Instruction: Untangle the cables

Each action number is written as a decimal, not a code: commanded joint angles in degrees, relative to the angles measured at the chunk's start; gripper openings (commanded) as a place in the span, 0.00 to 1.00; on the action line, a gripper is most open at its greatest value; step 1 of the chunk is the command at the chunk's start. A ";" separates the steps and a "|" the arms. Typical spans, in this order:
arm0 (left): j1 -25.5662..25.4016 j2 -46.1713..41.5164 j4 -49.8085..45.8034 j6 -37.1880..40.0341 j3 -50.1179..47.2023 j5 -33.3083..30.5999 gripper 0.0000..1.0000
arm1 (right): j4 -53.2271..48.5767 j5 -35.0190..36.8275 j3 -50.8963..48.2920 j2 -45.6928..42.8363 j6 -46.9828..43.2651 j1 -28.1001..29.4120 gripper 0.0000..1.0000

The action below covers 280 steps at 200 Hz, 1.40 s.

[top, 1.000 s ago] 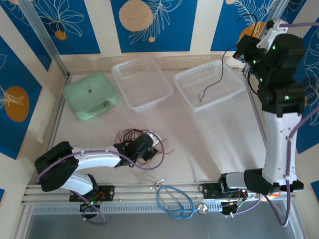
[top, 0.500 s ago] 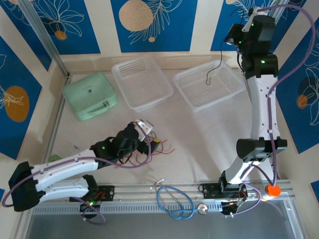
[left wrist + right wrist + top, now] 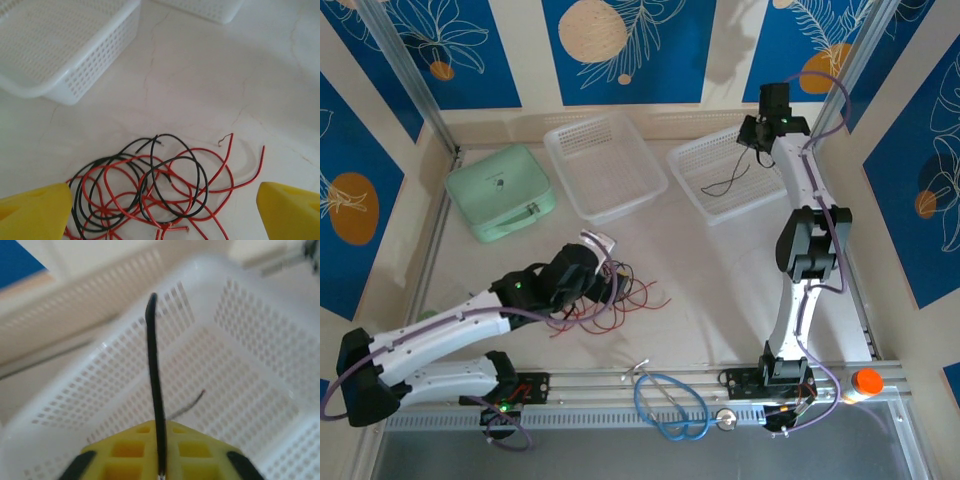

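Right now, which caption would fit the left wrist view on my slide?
Open yellow fingers over a loose tangle of red and black cables on the table, a white basket behind.

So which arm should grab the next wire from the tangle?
Left. The left claw hangs open right above the tangle; the right claw, pinching a black wire, is far off over a basket.

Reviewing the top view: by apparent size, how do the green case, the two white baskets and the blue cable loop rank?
1. white baskets, the left one and the right one: they look alike, so tied.
2. green case.
3. blue cable loop.
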 commanded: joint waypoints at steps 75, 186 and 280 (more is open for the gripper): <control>12.11 12.63 -14.19 -15.69 5.37 8.51 0.75 | -23.84 -1.05 19.64 7.50 2.48 0.84 0.57; 18.72 25.60 -2.18 -14.74 2.35 16.04 0.47 | -8.32 -3.02 -20.36 -25.97 3.38 8.44 0.42; 18.94 23.69 -5.27 -12.36 7.18 12.55 0.00 | -4.78 -7.17 -44.24 -51.60 6.39 15.78 0.21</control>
